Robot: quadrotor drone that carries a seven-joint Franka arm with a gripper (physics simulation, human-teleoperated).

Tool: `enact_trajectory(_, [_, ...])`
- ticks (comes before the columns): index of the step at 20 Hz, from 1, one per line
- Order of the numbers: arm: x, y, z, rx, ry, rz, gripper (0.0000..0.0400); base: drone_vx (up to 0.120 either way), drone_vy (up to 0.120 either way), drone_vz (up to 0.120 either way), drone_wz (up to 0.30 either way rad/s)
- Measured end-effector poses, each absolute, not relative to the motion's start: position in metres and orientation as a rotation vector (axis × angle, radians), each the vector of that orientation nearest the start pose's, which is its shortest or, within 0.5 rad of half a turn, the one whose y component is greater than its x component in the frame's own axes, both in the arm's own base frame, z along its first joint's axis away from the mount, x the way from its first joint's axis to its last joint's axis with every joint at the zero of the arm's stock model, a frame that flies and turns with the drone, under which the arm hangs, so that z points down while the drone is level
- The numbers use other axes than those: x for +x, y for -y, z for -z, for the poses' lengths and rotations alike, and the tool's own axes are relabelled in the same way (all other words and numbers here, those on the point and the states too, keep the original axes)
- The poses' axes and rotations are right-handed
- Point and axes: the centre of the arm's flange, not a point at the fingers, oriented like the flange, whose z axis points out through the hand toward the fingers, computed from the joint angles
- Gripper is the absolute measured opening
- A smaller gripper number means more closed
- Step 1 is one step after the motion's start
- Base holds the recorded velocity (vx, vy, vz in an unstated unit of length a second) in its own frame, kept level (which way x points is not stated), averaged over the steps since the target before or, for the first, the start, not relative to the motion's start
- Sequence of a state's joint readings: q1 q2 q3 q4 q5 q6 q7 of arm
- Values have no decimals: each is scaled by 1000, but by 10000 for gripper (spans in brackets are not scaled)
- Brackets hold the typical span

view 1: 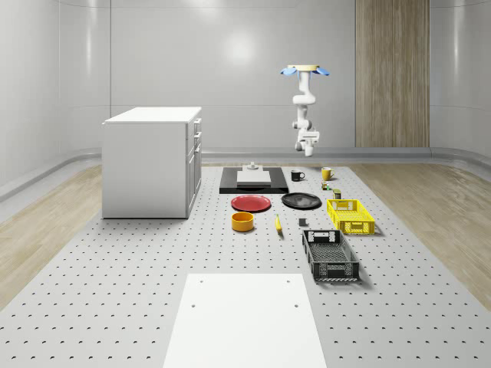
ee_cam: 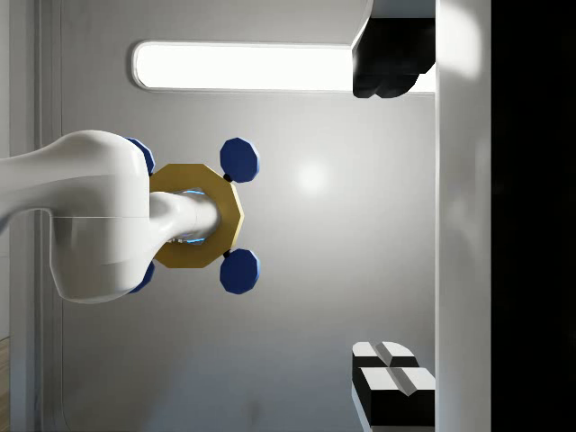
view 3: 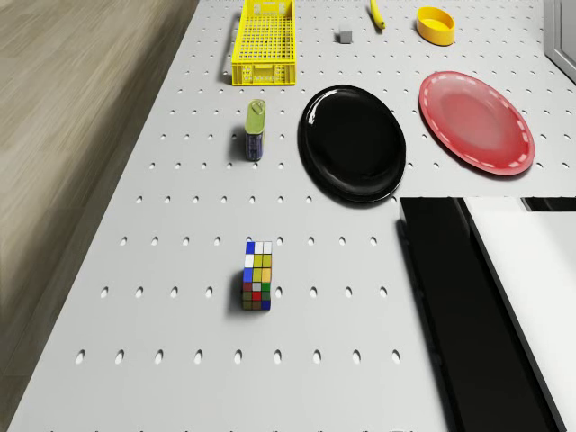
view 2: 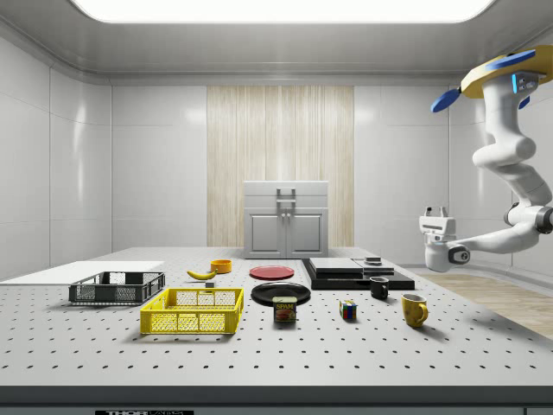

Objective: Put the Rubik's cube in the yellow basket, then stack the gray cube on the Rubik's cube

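The Rubik's cube (view 3: 256, 276) sits on the perforated table, seen also as the Rubik's cube (view 2: 348, 310) between a tin can and a yellow mug. The yellow basket (view 3: 264, 40) (view 2: 193, 311) stands further along the same side of the table. A small gray cube (view 3: 344, 37) (view 1: 303, 223) lies beside the basket, between it and a banana. The drone (view 1: 307, 70) hovers high over the table's far end, near the mugs. My gripper (view 2: 435, 210) hangs well above the table, turned upward and open with nothing in it; the wrist view has its fingertips (ee_cam: 391, 67) wide apart, facing the drone.
A tin can (view 3: 256, 130), black plate (view 3: 353, 142) and red plate (view 3: 475, 121) lie between cube and basket. A black slab (view 3: 459, 306), black mug (view 1: 298, 175), yellow mug (view 1: 326, 173), black basket (view 1: 330, 255), orange bowl (view 1: 243, 221) and white cabinet (view 1: 152, 161) also stand here.
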State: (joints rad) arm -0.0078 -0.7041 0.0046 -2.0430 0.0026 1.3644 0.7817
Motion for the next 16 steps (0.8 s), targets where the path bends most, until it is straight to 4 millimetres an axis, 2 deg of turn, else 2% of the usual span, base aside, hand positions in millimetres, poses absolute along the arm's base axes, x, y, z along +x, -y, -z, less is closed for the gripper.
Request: enact_trajectory(16, [303,-1,-691,-2896,-1200,60,400,120,115,0,0])
